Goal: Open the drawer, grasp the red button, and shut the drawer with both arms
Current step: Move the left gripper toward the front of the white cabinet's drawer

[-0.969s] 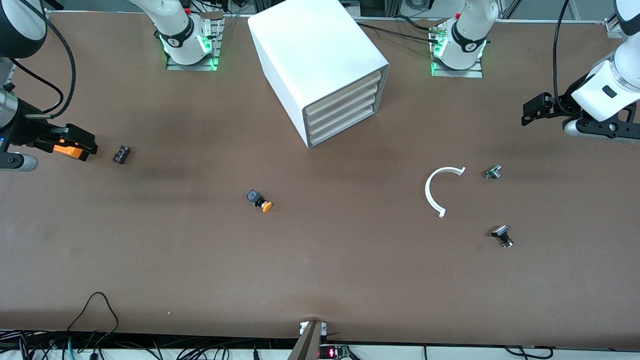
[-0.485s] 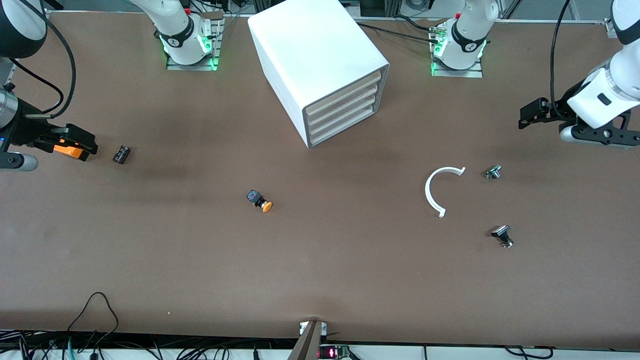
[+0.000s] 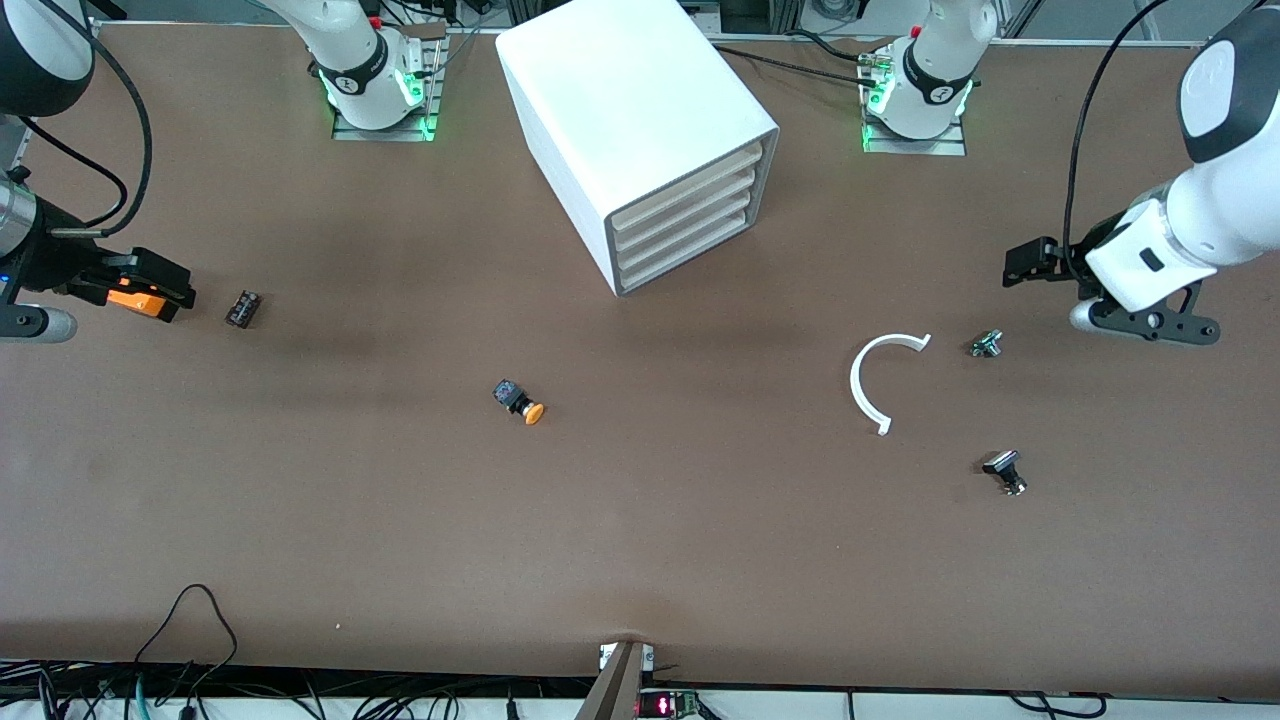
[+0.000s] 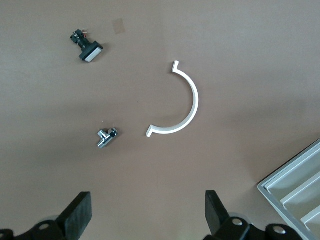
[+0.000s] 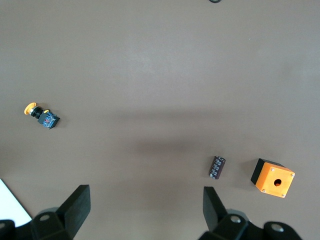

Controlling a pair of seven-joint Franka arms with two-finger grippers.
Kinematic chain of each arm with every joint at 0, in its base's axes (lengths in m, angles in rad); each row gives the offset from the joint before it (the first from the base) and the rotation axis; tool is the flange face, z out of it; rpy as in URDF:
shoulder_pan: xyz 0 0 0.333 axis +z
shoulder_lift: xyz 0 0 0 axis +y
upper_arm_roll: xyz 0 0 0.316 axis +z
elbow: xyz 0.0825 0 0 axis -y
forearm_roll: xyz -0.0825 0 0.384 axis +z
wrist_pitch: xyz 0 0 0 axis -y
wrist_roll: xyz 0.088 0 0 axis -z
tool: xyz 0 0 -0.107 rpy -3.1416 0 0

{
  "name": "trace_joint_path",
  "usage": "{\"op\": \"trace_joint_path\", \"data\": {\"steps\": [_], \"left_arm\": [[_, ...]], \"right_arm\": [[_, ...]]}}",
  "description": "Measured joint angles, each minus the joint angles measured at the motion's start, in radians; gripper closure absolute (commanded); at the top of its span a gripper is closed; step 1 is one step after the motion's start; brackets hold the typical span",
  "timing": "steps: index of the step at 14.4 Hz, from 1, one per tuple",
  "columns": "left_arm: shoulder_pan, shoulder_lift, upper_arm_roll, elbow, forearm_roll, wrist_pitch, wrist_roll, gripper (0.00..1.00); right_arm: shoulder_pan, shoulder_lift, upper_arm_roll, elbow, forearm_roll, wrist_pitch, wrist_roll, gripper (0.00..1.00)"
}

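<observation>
The big white cabinet [image 3: 630, 100] stands near the robots' bases, midway between them, its four cream drawer fronts all pushed in. The drawer [image 3: 690, 245] is the lowest one and is shut. The button is in view. My left gripper [image 3: 1030, 262] [image 4: 147, 215] hangs open and empty over the table toward the left arm's end, beside a small metal fitting [image 3: 987, 343] [image 4: 106, 137]. My right gripper [image 5: 145, 200] waits open and empty over the right arm's end of the table, close to the orange square box [image 3: 135, 298] [image 5: 274, 178].
An orange-capped button [image 3: 522, 401] [image 5: 41, 115] lies mid-table. A white half ring [image 3: 875, 380] [image 4: 182, 102] and a black part with a flat pale cap [image 3: 1005, 470] [image 4: 87, 47] lie toward the left arm's end. A small dark cylindrical part [image 3: 243, 308] [image 5: 217, 166] lies beside the orange box.
The left arm has swung nearer the front camera and toward the table's middle, bringing its gripper closer to the metal fitting. The right arm has not moved.
</observation>
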Motion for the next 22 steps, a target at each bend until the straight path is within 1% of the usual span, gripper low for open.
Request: {"op": "trace_joint_path", "data": {"steps": [2, 5, 7, 11, 14, 16, 18, 20, 22], "left_arm": [[0.003, 0.032, 0.002, 0.024, 0.000, -0.028, 0.000, 0.00], [-0.002, 0.086, -0.002, 0.027, -0.025, -0.092, 0.000, 0.00], [-0.005, 0.169, -0.002, 0.027, -0.071, -0.099, 0.000, 0.00], [-0.001, 0.355, 0.000, 0.027, -0.285, -0.098, 0.001, 0.00], [-0.005, 0.447, -0.007, 0.023, -0.447, -0.104, 0.006, 0.00], [-0.008, 0.487, -0.027, 0.015, -0.533, -0.114, 0.006, 0.00], [-0.020, 0.518, -0.057, -0.007, -0.585, -0.116, 0.037, 0.00], [-0.057, 0.539, -0.070, -0.033, -0.616, -0.116, 0.131, 0.00], [-0.090, 0.548, -0.070, -0.077, -0.688, -0.113, 0.212, 0.00]], "right_arm": [[0.000, 0.002, 0.000, -0.004, 0.000, 0.000, 0.001, 0.00], [0.000, 0.017, 0.000, -0.010, 0.000, -0.001, 0.002, 0.00], [0.000, 0.027, 0.000, -0.012, 0.000, -0.001, 0.002, 0.00], [0.023, 0.074, 0.004, -0.020, 0.001, 0.001, 0.002, 0.00], [0.046, 0.111, 0.005, -0.020, 0.001, 0.019, 0.004, 0.00], [0.054, 0.134, 0.005, -0.020, 0.001, 0.055, 0.003, 0.00], [0.063, 0.160, 0.005, -0.019, 0.001, 0.109, 0.003, 0.00], [0.078, 0.183, 0.006, -0.019, 0.001, 0.141, 0.002, 0.00], [0.116, 0.207, 0.007, -0.019, 0.000, 0.147, 0.002, 0.00]]}}
